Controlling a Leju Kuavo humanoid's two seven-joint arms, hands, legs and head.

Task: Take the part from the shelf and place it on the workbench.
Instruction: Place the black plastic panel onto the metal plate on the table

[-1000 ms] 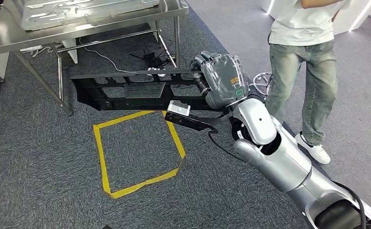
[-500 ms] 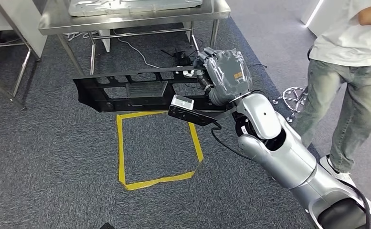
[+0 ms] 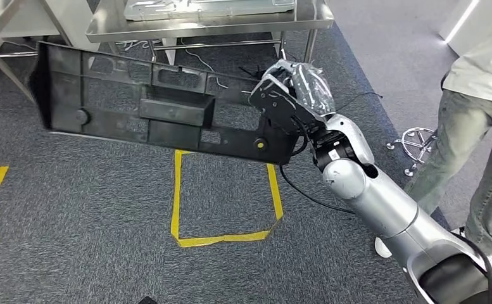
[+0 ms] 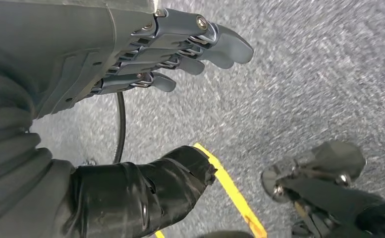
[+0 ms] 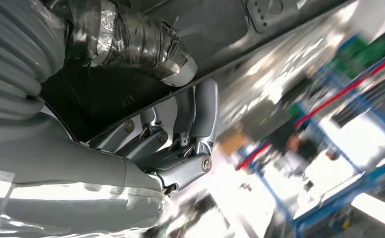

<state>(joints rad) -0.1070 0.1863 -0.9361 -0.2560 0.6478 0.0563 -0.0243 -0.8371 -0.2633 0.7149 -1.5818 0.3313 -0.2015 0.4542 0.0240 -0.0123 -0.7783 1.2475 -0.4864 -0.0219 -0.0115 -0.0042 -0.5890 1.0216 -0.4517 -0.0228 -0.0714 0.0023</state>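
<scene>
Head view: the right hand holds the big black part by its end.
The part hangs tilted over the grey floor, near the metal table. The left hand holds nothing, fingers loose.

The silver, rounded right arm trails a thin black cable. Behind the right hand sits a grey ribbed cover under clear wrap. The left hand has dark grey fingers with visible screws and a black-taped thumb.

I see the long black plastic part held off the floor, tilted, gripped at one end by my right hand.
</scene>
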